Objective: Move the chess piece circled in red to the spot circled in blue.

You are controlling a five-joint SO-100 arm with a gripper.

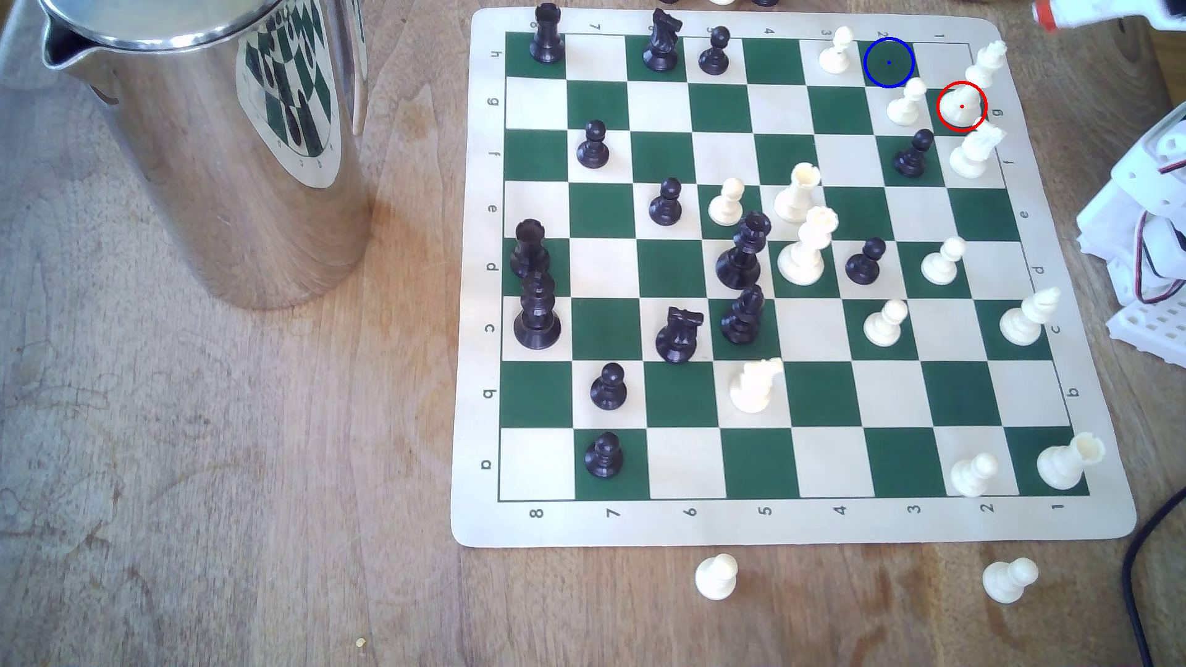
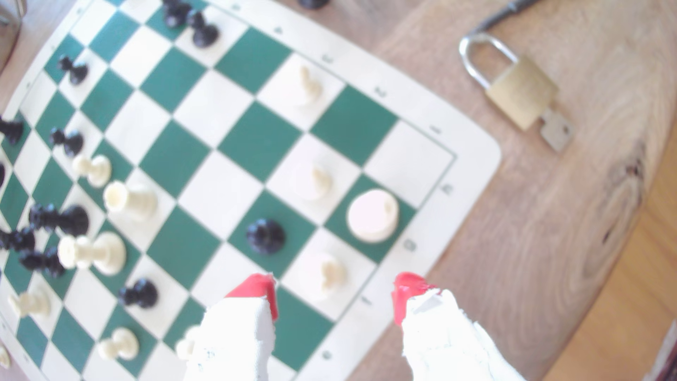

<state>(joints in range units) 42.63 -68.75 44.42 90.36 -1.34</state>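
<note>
We see wooden bench, worn grain, pale stains, sunlit. Green-and-cream chess mat lies on it. Chess piece stands on red-ringed green square at mat's far corner on exterior view's right, cream pawn just beside. The spot near, bare. Steel jug well apart on exterior view's left. Brass padlock rests off mat. Our claw hangs above board, red-tipped jaws spread, gripping nothing.
</note>
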